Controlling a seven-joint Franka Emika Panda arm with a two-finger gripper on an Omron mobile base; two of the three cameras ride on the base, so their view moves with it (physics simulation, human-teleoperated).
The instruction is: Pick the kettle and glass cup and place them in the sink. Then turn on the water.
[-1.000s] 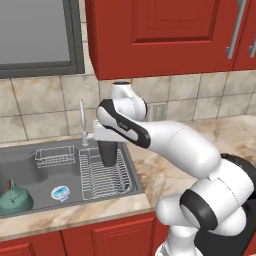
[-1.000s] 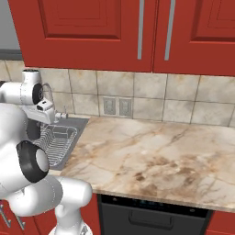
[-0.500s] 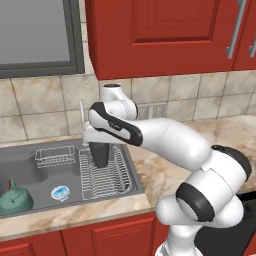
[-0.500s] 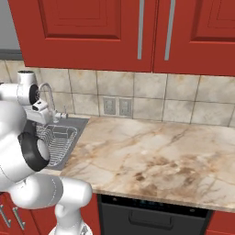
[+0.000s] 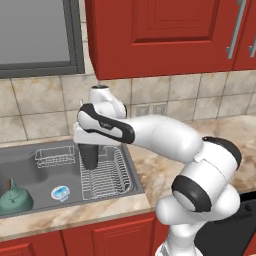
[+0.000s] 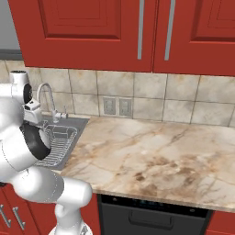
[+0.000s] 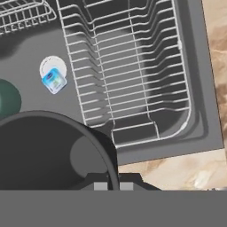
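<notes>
My claw [image 5: 89,150] is clamped shut on the glass cup [image 5: 90,156], which hangs straight below it over the sink [image 5: 30,172], above the left edge of the dish rack [image 5: 107,175]. The cup stands upright, long axis vertical, open mouth up toward my hand. In the hand view its dark rim [image 7: 53,150] curves across from 9 to 6 o'clock, right against my fingertips.

The kettle [image 5: 14,197] sits in the sink's near left corner, at about 8 o'clock from the cup and well apart from it, upright with its knob on top. A small blue-white round thing [image 5: 60,193] lies on the sink floor between them, nearer the rack.

The left base view shows a small wire basket [image 5: 54,157] at 9 o'clock of the cup. The right base view shows the faucet [image 6: 46,94] arching at the back of the sink and the marble tabletop [image 6: 156,156] stretching away at 3 o'clock. The hand view catches just a green edge of the kettle [image 7: 8,101].
</notes>
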